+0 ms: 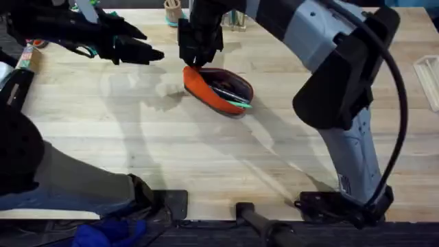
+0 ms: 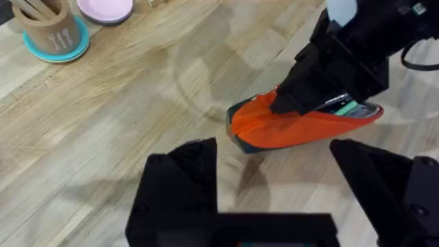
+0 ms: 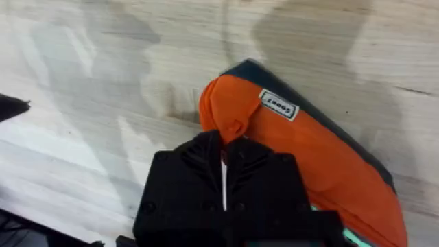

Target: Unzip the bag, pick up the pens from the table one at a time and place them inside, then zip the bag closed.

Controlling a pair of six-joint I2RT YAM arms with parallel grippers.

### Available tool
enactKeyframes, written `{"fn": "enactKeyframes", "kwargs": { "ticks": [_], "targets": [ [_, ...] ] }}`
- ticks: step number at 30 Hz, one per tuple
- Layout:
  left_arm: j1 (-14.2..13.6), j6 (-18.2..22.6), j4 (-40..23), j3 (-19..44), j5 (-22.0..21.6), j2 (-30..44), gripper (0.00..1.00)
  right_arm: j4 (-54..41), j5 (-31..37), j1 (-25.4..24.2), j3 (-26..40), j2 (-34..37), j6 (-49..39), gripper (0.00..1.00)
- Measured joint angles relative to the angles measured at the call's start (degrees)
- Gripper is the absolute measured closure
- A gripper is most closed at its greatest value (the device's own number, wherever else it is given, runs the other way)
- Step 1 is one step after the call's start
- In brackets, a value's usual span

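Pinching the orange bag (image 1: pixel 209 89) at upper centre, the right gripper (image 1: pixel 194 63) has closed jaws; the left gripper (image 1: pixel 149 49), upper left, is open.

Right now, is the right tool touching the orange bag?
Touching. In the right wrist view the right tool has its fingers closed on a fold of the bag at one end, with no gap; the overhead view agrees.

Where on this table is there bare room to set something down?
The table is bare between the bag and the arm bases, and left of the bag under the left gripper. It is crowded around the bag, where the right gripper pinches its end.
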Motion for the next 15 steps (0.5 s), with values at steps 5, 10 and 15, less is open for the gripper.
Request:
{"fn": "enactKeyframes", "kwargs": {
  "ticks": [5,10,15],
  "targets": [
    [0.00,0.00,0.00,0.00,0.00,0.00,0.008,0.02,0.64,0.12,0.02,-0.01,-0.23,0.971],
    [0.00,0.00,0.00,0.00,0.00,0.00,0.007,0.02,1.60,0.14,0.02,0.00,-0.58,0.971],
    [0.00,0.02,0.00,0.00,0.02,0.00,0.008,-0.05,2.16,0.14,0.41,-0.01,-0.86,0.970]
  ]
}}
